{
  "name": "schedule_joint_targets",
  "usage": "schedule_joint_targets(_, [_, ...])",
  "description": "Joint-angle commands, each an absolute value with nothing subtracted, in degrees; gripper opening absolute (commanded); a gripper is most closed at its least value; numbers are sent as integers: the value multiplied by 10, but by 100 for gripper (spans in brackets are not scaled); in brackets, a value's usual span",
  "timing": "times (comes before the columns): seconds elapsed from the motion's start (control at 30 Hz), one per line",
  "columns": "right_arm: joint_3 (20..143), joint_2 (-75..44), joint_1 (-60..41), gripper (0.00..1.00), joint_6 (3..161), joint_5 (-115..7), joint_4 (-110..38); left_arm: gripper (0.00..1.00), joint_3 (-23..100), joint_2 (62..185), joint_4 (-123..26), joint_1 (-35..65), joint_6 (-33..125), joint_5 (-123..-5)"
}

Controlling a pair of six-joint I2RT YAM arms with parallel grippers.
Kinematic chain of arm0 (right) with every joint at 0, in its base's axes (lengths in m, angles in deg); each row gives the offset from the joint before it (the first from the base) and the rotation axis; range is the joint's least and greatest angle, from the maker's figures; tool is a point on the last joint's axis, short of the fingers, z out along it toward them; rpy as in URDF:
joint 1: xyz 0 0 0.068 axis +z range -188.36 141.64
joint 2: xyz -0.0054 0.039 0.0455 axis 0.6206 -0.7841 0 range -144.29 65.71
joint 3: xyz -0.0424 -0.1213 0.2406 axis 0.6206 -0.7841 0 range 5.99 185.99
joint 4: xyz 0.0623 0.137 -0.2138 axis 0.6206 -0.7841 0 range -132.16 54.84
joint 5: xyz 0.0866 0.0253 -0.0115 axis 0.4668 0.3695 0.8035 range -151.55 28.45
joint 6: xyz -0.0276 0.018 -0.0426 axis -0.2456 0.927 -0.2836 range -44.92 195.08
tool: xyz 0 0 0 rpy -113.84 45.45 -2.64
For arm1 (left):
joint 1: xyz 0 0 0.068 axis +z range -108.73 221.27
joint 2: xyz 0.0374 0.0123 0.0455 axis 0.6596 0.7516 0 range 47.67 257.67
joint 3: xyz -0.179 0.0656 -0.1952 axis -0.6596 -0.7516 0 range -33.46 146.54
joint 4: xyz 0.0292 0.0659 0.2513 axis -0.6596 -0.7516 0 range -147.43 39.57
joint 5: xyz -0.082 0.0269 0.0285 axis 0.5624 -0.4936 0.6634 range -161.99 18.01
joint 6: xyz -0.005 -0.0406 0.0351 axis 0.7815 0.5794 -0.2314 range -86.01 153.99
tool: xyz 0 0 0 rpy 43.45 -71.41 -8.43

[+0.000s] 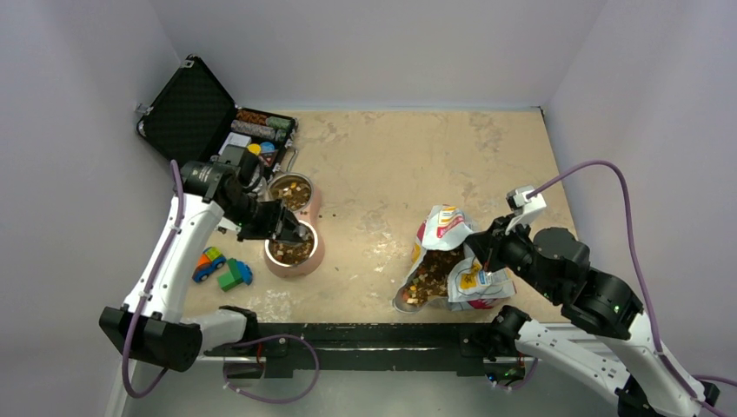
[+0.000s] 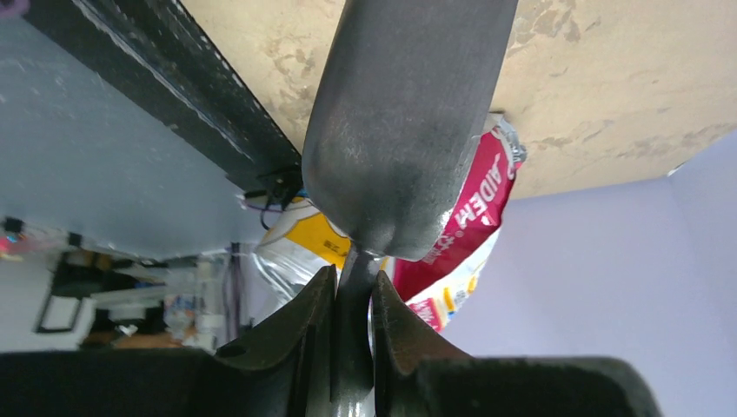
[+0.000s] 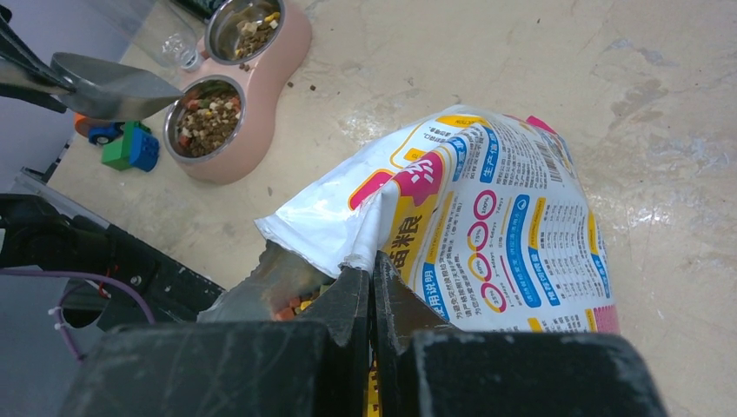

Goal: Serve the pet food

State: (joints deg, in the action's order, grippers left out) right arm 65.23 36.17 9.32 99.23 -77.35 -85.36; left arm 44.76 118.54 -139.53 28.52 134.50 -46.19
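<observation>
A pink double bowl (image 1: 314,257) holds pet food (image 1: 291,253) in both steel cups, also seen as kibble (image 3: 207,119) in the right wrist view. My left gripper (image 1: 280,226) is shut on the handle of a metal scoop (image 2: 404,113), which hangs over the nearer cup. In the left wrist view the handle sits clamped between the jaws of that gripper (image 2: 354,276). The white printed bag (image 1: 452,233) lies open on its side with kibble (image 1: 432,274) showing in its mouth. My right gripper (image 3: 373,265) is shut on the bag's torn top edge (image 3: 348,234).
An open black case (image 1: 187,109) with coloured chips stands at the back left. Toy blocks (image 1: 222,268) lie left of the bowl. A clear glass (image 3: 174,43) stands beside the far cup. A black rail (image 1: 365,334) runs along the table's near edge.
</observation>
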Motion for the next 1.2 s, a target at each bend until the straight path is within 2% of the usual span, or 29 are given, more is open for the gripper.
schedule_joint_targets(0.0, [678, 367, 92, 0, 1003, -806, -815, 0, 430, 1133, -1445, 285, 1224, -484])
schedule_joint_targets(0.07, [678, 364, 92, 0, 1005, -805, -816, 0, 379, 1095, -1382, 285, 1191, -468])
schedule_joint_targets(0.13, [685, 358, 92, 0, 1006, -805, -819, 0, 292, 1044, -1225, 281, 1165, -407])
schedule_joint_targets(0.23, [695, 351, 92, 0, 1009, -811, -825, 0, 164, 975, -914, 260, 1185, -354])
schedule_joint_targets(0.3, [695, 352, 92, 0, 1015, -813, -823, 0, 130, 975, -833, 249, 1160, -338])
schedule_joint_targets(0.5, [712, 338, 92, 0, 1023, -805, -825, 0, 206, 1104, -828, 154, 919, -355])
schedule_joint_targets(0.63, [720, 346, 92, 0, 1031, -811, -817, 0, 230, 1189, -755, 92, 852, -390])
schedule_joint_targets(0.77, [732, 334, 92, 0, 1045, -819, -839, 0, 248, 1298, -737, 77, 865, -389])
schedule_joint_targets(1.0, [738, 332, 92, 0, 1076, -834, -865, 0, 259, 1417, -793, 76, 848, -400])
schedule_joint_targets(1.07, [736, 329, 92, 0, 1082, -829, -870, 8, 255, 1430, -797, 77, 837, -402])
schedule_joint_targets(1.17, [733, 330, 92, 0, 1093, -826, -877, 29, 265, 1434, -833, 77, 807, -416])
